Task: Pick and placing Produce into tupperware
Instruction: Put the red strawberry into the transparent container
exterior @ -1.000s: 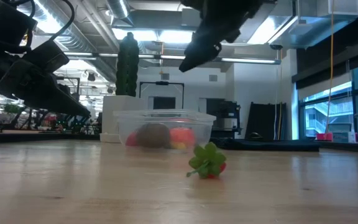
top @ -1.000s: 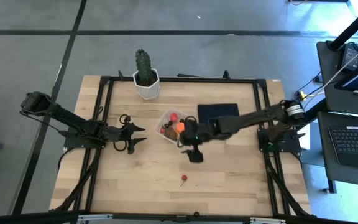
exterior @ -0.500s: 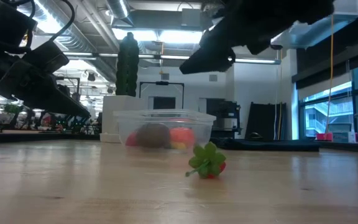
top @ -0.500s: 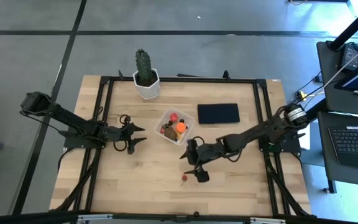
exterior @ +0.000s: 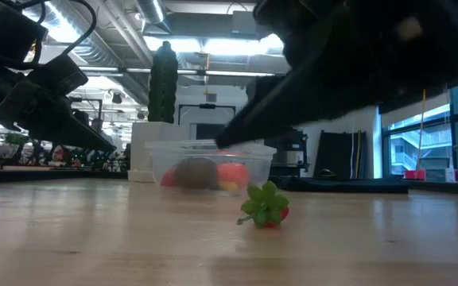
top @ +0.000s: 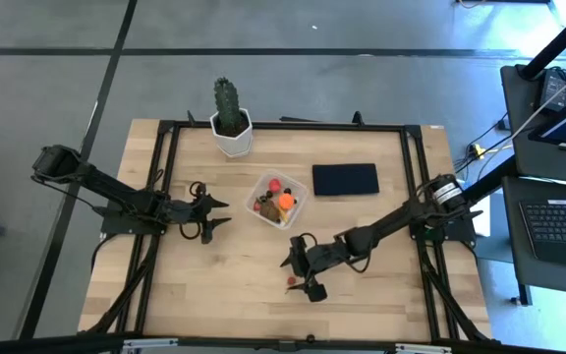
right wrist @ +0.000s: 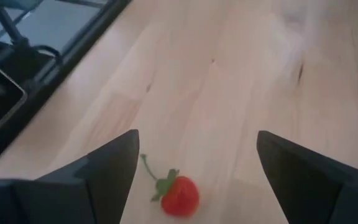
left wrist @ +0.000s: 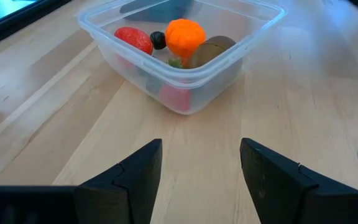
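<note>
One strawberry (right wrist: 180, 196) lies loose on the table (top: 214, 285), at about five o'clock from the tupperware (top: 275, 198) and well apart from it. We count several pieces already inside: an orange ball (left wrist: 185, 35), a red piece (left wrist: 134, 39), a dark berry (left wrist: 158, 40), a brown lump (left wrist: 213, 47). Our right gripper (top: 301, 276) hovers over the strawberry, fingers wide, holding nothing. Our left gripper (top: 215, 213) waits at nine o'clock, half open, empty. We judge the task nearly done. The container's lower contents stay unclear to us.
</note>
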Tool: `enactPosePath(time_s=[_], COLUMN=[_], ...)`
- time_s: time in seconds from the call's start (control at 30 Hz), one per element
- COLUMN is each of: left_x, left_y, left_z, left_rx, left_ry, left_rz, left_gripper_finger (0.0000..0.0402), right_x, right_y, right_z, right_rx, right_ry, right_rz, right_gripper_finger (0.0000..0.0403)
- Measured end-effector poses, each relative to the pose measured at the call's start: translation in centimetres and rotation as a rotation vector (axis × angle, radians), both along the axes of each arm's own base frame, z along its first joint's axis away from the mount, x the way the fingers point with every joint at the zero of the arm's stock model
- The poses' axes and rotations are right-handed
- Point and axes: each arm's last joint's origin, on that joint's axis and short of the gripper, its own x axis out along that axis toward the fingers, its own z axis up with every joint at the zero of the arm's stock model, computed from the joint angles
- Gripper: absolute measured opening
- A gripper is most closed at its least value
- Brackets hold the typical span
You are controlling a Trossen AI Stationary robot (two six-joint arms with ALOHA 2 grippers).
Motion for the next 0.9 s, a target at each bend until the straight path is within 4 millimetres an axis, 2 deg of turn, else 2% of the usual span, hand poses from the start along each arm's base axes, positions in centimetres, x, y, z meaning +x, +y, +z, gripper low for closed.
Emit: enactPosePath(time_s=[0.23, 0.37, 0.9], left_x=[0.0, 0.0, 0.0], left_y=[0.0, 0.0, 0.0], left_z=[0.0, 0.0, 0.0], left_rx=[-0.001, -0.003, -0.006], left_ry=[-0.001, -0.001, -0.002], left_rz=[0.000, 0.002, 0.003], left_gripper_finger=[0.0208, 0.0208, 0.0208], right_x=[0.1, -0.1, -0.5], right_y=[0.3, 0.8, 0.9], right_z=[-2.5, -3.3, -3.9], right_rx=[0.000, -0.016, -0.080], right_ry=[0.063, 0.085, 0.120], right_rz=[-0.010, -0.003, -0.035], right_gripper_finger=[0.0325, 0.0316, 0.0209])
